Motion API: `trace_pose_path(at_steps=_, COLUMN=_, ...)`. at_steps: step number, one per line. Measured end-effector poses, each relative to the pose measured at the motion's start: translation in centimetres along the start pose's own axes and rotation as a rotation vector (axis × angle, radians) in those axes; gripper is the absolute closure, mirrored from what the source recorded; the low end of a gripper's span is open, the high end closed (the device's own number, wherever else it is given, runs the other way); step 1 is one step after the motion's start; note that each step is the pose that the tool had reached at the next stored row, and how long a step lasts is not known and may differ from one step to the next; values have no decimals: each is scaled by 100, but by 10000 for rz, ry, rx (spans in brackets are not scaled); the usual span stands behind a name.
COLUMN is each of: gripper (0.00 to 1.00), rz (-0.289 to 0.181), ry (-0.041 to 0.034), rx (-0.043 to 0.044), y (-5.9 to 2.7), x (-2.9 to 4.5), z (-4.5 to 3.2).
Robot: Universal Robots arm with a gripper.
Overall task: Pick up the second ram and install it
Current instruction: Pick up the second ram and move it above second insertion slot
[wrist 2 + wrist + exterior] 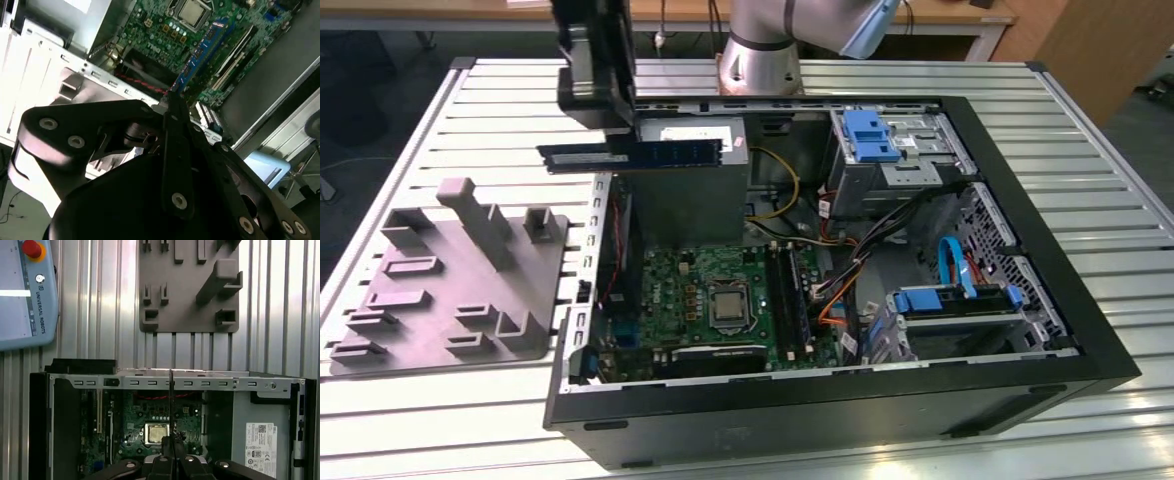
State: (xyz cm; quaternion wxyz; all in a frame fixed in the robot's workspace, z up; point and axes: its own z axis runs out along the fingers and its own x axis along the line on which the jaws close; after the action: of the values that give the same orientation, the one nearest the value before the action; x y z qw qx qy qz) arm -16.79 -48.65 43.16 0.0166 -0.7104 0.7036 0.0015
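**Gripper (pixel 171 114) clamped on the second ram (pixel 205 47), carrying it over the open case**

Black fingers (pixel 170 150) fill the foreground of the second wrist view. They are pinched tight on the stick, which juts out from between them as a blue-labelled strip. So the pick-up looks done, and this is the carry toward the board.

In the exterior view the stick hangs level in the air, well above everything. It sits over the computer case (pixel 827 400) at the wall that faces the grey fixture (pixel 440 280), near the case's far corner and just in front of the power supply (pixel 687 195). The case lies open on the bench (pixel 1107 440). The fixture sits on the slats by the bench's edge on the exterior view's left.

Down on the motherboard (pixel 674 290) the memory slots (pixel 787 285) run beside the CPU socket (pixel 727 300), on the side away from the fixture. They are well apart from the stick. I cannot tell whether one of them already holds a stick.

By my reading, the held stick is not seated yet. The stick appears to lie crosswise to those slots, so fitting it calls for turning it to run along a free slot. It must then cross past the socket and descend square, edge first. A bundle of cables (pixel 847 275) lies close by the slots, which could crowd the fingers on the way down.
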Motion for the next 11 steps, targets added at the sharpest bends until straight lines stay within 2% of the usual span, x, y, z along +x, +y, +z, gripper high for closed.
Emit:
trace_pose_path(at_steps=5, gripper=89, rz=0, ry=0, rx=0, y=-171, x=2, z=4)
trace_pose_path(at_steps=11, gripper=89, rz=1, ry=0, rx=0, y=-335, x=4, z=8)
